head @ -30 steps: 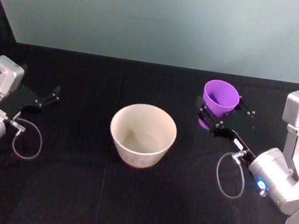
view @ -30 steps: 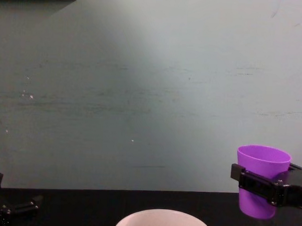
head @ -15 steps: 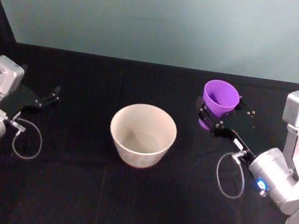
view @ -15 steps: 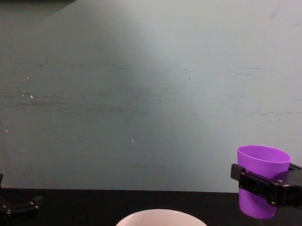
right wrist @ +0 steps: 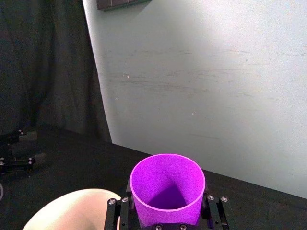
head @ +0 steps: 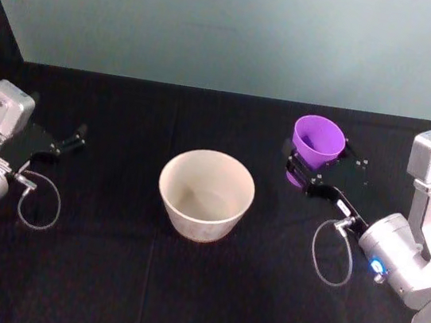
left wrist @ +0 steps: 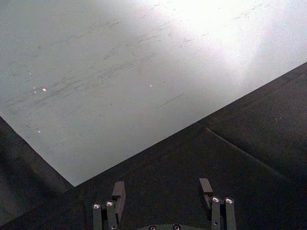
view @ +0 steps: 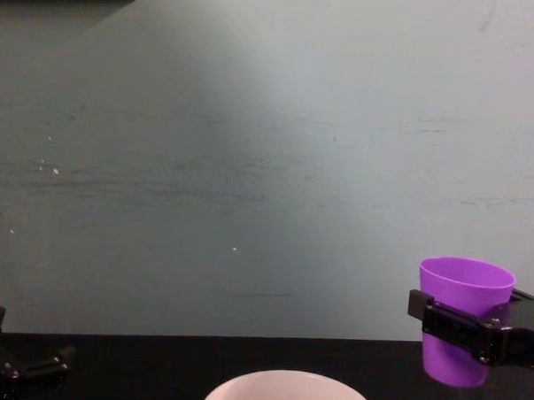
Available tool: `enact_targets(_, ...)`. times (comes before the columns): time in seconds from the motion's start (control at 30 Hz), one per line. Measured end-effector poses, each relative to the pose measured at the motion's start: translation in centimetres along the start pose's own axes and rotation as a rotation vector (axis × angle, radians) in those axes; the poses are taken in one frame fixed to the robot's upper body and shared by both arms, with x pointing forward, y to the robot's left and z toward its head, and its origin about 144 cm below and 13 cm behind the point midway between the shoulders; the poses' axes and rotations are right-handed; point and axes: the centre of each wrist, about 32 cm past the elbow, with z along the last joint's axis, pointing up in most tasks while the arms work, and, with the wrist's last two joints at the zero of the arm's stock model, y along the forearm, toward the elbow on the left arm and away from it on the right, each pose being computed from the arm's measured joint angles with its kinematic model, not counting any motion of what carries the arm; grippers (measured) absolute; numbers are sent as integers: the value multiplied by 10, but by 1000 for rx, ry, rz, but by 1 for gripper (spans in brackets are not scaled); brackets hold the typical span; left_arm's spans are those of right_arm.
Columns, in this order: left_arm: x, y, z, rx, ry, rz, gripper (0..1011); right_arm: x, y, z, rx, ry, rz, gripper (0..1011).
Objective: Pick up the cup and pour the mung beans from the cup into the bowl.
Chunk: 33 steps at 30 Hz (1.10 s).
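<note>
Holding the cup (head: 319,140) is my right gripper (head: 316,161), and its two black fingers are closed tight on the purple sides. The cup stands straight up, mouth open to the top. It is over the far right part of the desk (head: 103,274), and it looks lifted off the black top a little.

Almost nothing has changed in the last second. The cup was in this same spot a moment ago, and it has not tipped at all. So the picking up is done, I think, but the pouring has not started.

From the right wrist camera I look down into the cup (right wrist: 168,187). I cannot tell if the mung beans lie at the bottom, because it is dark down there.

The bowl (head: 201,216) sits in the middle of the desk, well apart from the cup. Next I would have to carry the cup over the bowl's rim and then tip it slowly.

My left gripper (head: 74,140) rests near the left edge of the desk. Its fingers are spread wide and hold nothing.
</note>
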Motion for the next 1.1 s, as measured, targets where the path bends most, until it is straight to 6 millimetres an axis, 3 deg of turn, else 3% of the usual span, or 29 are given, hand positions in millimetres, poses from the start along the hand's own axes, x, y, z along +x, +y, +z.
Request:
enact_targets(0.6,0,0,0,0,0,0,1000,0,-1,2,-8,-19,7,735)
enact_targets(1.1,0,0,0,0,0,0,1000,-15,4,34,-107,-356,57,736)
